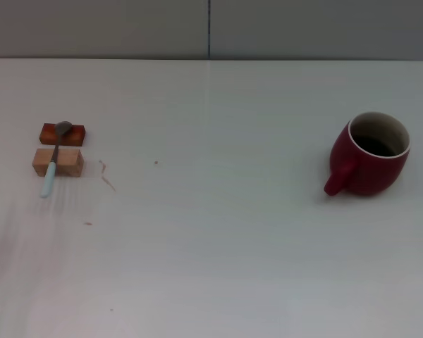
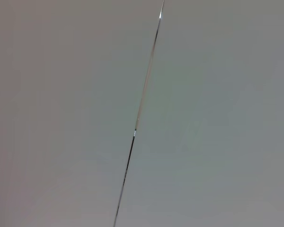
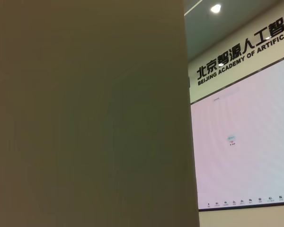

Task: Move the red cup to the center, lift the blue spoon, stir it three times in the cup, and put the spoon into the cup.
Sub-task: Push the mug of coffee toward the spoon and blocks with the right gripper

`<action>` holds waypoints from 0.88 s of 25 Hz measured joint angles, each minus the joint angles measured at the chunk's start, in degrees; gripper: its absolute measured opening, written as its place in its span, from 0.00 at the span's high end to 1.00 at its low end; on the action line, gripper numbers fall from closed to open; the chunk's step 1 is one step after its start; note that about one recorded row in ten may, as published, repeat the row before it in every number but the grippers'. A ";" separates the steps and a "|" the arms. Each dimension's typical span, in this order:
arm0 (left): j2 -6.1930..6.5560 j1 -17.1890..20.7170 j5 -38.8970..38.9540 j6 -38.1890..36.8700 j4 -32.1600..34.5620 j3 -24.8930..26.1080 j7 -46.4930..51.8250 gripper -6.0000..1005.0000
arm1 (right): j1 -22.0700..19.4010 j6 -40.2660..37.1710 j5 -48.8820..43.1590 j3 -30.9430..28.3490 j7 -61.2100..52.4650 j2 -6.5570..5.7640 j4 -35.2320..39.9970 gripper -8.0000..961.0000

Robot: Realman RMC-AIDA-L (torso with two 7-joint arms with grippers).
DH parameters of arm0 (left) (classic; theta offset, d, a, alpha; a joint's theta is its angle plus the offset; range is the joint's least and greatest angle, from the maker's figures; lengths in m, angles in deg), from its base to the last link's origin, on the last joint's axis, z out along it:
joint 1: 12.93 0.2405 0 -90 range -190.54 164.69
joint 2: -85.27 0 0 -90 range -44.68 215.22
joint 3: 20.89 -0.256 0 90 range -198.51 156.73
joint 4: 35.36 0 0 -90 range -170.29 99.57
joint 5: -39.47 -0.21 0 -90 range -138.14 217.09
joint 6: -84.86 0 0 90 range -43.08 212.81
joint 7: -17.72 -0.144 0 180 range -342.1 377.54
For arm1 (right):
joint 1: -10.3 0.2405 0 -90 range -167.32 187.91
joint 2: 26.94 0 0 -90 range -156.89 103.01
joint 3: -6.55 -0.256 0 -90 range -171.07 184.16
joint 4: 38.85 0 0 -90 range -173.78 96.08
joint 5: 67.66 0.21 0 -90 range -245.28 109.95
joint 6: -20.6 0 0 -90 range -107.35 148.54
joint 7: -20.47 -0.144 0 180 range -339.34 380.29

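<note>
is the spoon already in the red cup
No, the blue spoon lies across two small wooden blocks on the table's left side, far from the red cup at the right.

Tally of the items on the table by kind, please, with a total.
Cups: 1, the red cup, on the right
Spoons: 1, the blue spoon, lying across both blocks
Wooden blocks: 2, a red block and a tan block
Total: 4

Two blocks on a white tabletop [image 1: 218, 246].
A red block [image 1: 75, 134] lies just behind a tan block [image 1: 69, 162] at the left; a wall screen [image 3: 241, 142] shows text.
</note>
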 joint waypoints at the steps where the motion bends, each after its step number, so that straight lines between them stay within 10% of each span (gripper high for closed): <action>1: -0.03 -0.04 -0.04 0.07 -0.14 -0.05 -0.29 0.15 | 0.10 0.07 -0.01 0.25 0.01 0.00 0.05 0.31; 22: 0.45 -9.12 0.46 13.05 8.70 9.38 -0.07 0.15 | -5.31 0.34 -0.05 1.18 4.41 0.67 -1.96 0.39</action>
